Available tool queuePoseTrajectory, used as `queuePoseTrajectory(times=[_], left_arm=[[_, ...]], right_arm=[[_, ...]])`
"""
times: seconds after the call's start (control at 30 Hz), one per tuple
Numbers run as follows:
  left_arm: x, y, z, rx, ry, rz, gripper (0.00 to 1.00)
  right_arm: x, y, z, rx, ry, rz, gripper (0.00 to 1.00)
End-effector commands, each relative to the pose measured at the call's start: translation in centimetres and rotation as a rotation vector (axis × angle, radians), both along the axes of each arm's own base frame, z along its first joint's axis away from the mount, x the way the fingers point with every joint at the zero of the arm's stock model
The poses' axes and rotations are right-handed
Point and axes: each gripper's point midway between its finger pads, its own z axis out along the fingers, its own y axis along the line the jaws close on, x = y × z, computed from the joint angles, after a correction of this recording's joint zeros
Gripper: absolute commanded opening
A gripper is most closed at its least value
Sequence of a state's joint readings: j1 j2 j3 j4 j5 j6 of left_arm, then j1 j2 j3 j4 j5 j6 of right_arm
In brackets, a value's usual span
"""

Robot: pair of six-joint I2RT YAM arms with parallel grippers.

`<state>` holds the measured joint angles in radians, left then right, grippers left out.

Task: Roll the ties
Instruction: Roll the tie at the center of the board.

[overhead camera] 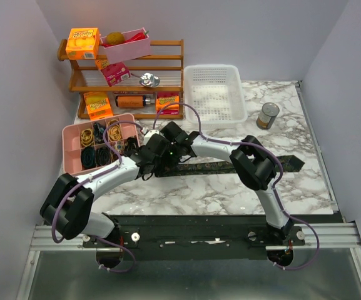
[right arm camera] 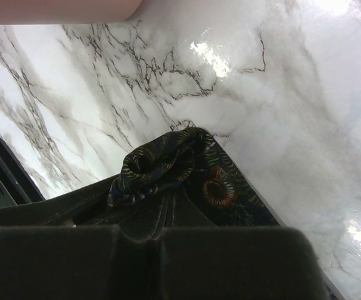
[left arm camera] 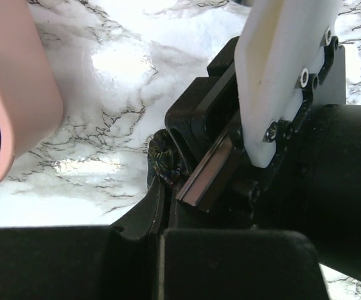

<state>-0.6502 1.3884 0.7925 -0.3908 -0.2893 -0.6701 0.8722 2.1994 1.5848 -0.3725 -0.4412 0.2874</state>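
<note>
Pinching the tie (overhead camera: 211,167) beside the pink tray (overhead camera: 66,150), the left gripper (left arm camera: 161,187) and right gripper (right arm camera: 161,200) were squeezed shut on it. Only a tiny curl was rolled.

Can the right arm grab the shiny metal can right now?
Probably not just yet. The right arm's fingers are shut on the rolled end of the black speckled fabric tie. The shiny round metal can stands alone on the marble table, so once they let go, the way looks free.

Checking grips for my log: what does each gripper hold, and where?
Both the left gripper and right gripper pinch the tie at its rolled-up end.
</note>
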Motion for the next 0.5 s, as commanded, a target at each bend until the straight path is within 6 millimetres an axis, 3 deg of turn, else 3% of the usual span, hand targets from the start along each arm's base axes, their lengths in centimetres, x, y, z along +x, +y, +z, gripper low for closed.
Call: queuePoseTrajectory(times=[0.0,0.33,0.47], left_arm=[[1.4,-2.0,2.0,-0.050,-0.069,-0.026,0.00],[1.4,-1.8,1.2,0.019,-0.046,-0.032,0.00],[1.0,-0.4,0.9,0.096,-0.037,-0.010,0.00]], right_arm=[[-0.9,1.1,-0.6,0.021,0.010,0.044,0.00],[-1.3,1.2,0.1,0.036,0.019,0.053,0.01],[-1.2,1.3,2.2,0.064,-0.009,0.053,0.01]])
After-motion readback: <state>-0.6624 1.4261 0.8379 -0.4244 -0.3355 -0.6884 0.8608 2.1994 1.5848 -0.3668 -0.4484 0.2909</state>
